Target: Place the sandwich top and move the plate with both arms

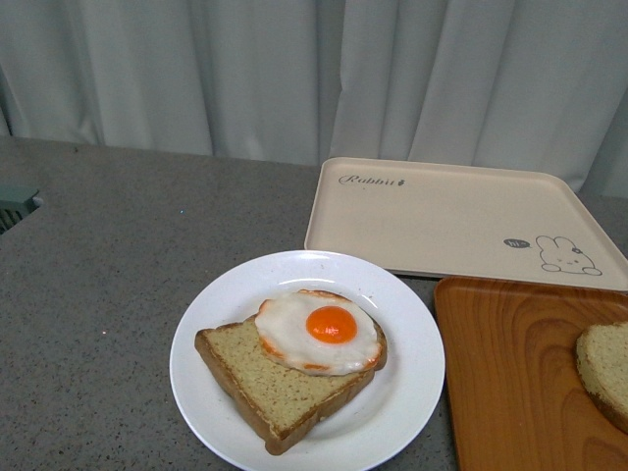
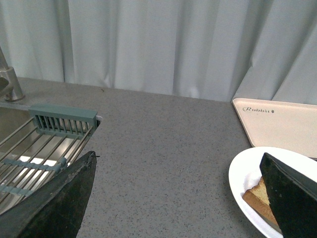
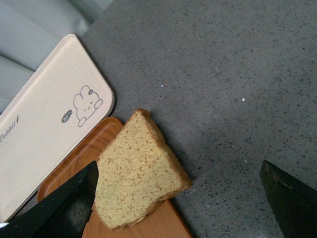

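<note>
Sandwich top [image 1: 606,368]: seen at the right edge of the front view on the orange-brown wooden tray [image 1: 510,373], cut off by the frame. It is shown whole in the right wrist view, face bare, close to the tray's rim.
Right gripper [image 3: 178,164]: spread wide, nothing held. The slice is seen beyond it, nearer one finger than the other and not yet between them.
Left gripper [image 2: 178,154]: likewise spread wide and empty, held over the grey counter [image 2: 163,148] between the sink rack [image 2: 29,144] and the plate [image 2: 242,173].
Plate: placed at lower centre of the front view, bearing the lower slice [image 1: 265,388] with the fried egg [image 1: 319,332] on it.
Step in hand: judged to be the reach for the top slice, with nothing lifted so far.
Doing it well: the fingers should be centred over the slice and closed gently on opposite crusts, as the bread is probably soft. It should be set square on the lower slice so that the egg is covered.
Edges: a finger may be caught by the tray rim beside the slice. The plate is hemmed in by the wooden tray just beside it on the right and the rabbit tray [image 1: 442,216] just behind.
Open room: bare counter is left at the left and upper left of the front view, so the plate is best carried that way, level, gripped at opposite rims.
</note>
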{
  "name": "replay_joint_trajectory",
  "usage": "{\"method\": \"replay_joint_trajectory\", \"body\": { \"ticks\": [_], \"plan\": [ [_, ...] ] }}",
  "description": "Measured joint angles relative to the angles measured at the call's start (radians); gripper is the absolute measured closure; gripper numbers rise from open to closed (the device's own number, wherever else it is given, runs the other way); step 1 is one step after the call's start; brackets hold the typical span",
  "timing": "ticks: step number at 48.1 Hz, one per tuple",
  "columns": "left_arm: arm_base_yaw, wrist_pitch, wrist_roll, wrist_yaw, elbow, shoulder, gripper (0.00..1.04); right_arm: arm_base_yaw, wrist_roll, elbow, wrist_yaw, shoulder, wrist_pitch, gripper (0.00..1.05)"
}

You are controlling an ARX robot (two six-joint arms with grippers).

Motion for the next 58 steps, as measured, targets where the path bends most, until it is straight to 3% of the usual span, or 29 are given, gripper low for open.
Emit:
{"method": "replay_joint_trajectory", "body": {
  "ticks": [12,27,40,58],
  "plan": [
    [0.000,0.000,0.000,0.000,0.000,0.000,0.06,-0.022,-0.027,0.031,0.029,0.095,0.016,0.09],
    [0.000,0.000,0.000,0.000,0.000,0.000,0.06,0.089,-0.008,0.061,0.145,0.283,0.135,0.09],
    [0.000,0.000,0.000,0.000,0.000,0.000,0.06,0.107,-0.005,0.072,0.184,0.411,0.209,0.09],
    [0.000,0.000,0.000,0.000,0.000,0.000,0.06,0.164,0.002,0.039,0.156,0.442,0.277,0.09]
  ]
}}
